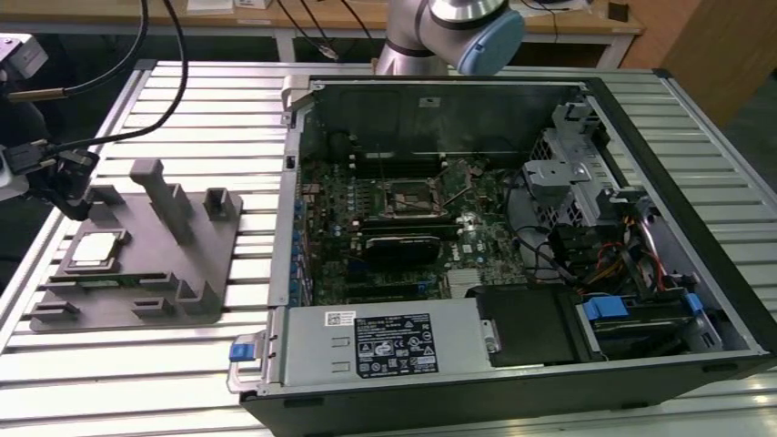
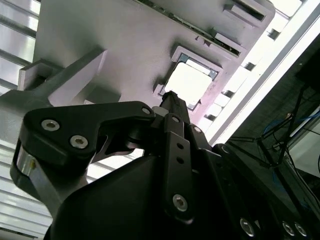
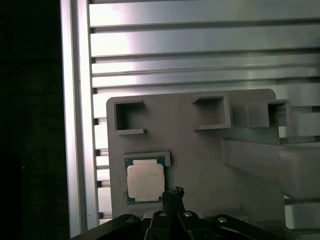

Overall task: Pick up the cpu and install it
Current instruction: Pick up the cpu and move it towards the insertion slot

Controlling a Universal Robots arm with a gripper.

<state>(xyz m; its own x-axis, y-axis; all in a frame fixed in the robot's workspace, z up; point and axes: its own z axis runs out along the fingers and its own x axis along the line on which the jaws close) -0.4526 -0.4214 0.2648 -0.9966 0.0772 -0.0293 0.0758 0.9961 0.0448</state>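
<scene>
The cpu is a small pale square chip lying flat in a recess of the grey holder block on the slatted table, at the exterior view's left. Both wrist views show the cpu from above, seated in its pocket. My gripper hovers just above the holder, beside the chip and apart from it. Its black fingertips sit together, shut on nothing. The black socket frame lies on the motherboard inside the open computer case.
The open computer case takes up the exterior view's middle and right, with a power supply at its front. Upright posts rise from the holder block. Cables hang by the table's left edge.
</scene>
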